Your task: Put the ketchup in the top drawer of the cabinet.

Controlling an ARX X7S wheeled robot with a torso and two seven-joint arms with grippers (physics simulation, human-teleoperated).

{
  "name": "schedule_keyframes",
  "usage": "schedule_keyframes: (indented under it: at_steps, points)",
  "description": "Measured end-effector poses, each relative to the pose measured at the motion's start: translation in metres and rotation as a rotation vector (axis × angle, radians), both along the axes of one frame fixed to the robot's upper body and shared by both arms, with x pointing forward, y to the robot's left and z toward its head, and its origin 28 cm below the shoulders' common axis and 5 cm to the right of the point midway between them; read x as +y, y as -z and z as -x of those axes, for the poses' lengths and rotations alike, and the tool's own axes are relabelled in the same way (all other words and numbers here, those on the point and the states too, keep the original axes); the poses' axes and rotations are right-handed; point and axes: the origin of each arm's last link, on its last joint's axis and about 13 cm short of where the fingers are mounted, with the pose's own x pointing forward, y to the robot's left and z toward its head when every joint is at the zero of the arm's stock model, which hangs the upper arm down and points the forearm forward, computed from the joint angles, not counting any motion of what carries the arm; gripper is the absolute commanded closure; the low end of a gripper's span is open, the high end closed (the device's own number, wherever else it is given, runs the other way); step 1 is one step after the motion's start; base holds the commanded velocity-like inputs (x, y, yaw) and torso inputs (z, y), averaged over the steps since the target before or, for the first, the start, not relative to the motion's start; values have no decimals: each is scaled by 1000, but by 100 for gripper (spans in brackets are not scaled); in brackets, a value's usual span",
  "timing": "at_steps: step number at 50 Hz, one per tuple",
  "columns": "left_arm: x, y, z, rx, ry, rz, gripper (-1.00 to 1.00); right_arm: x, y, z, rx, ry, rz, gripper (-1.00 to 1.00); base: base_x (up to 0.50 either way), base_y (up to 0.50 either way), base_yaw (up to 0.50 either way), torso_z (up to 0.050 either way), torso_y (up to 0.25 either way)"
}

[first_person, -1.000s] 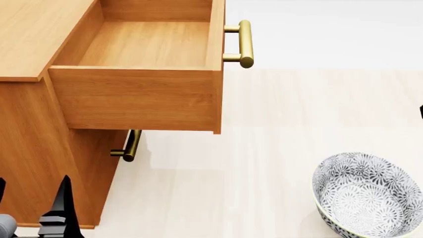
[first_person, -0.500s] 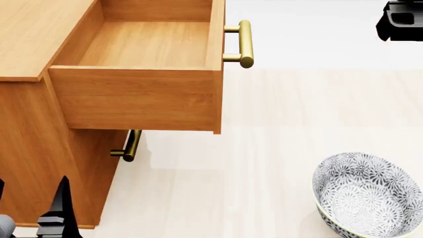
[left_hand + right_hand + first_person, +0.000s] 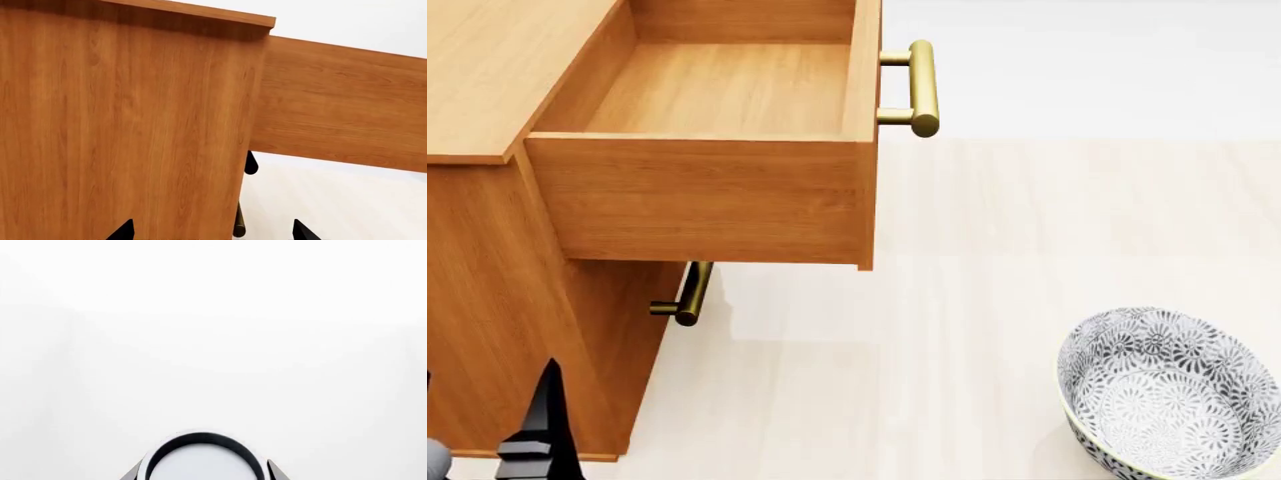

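the boxy orange-brown wood-grain cabinet (image 3: 494,290) fills the upper left of the head view, and its uppermost box-shaped drawer (image 3: 714,195) of the same wood stands pulled out, its inside bare, its brass bar handle (image 3: 921,88) jutting toward the right. under it the lower drawer's brass handle (image 3: 691,293) peeks out in shadow. a white bowl with a grey flower pattern (image 3: 1172,392) sits on the pale counter (image 3: 961,330) at the lower right, well apart from the cabinet. the left end effector (image 3: 210,231) hangs beside the cabinet's side wall, its dark fingertips (image 3: 122,231) spread apart with nothing between them. the right end effector (image 3: 203,471) shows two dark tips flanking a dark-rimmed, pale round thing; i cannot tell whether it grips it. the ketchup is not visibly identifiable in any view.
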Motion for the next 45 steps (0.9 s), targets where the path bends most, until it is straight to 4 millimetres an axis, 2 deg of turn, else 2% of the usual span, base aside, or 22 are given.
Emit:
schedule_keyframes:
  at_steps: [32, 45]
  points:
    - [-1, 0, 3, 1, -3, 0, -100, 31, -45, -73, 83, -75, 58, 100, 0, 0, 0, 0, 0]
    - [0, 0, 2, 4, -4, 2, -100, 42, -54, -112, 170, -102, 64, 100, 1, 0, 0, 0, 0]
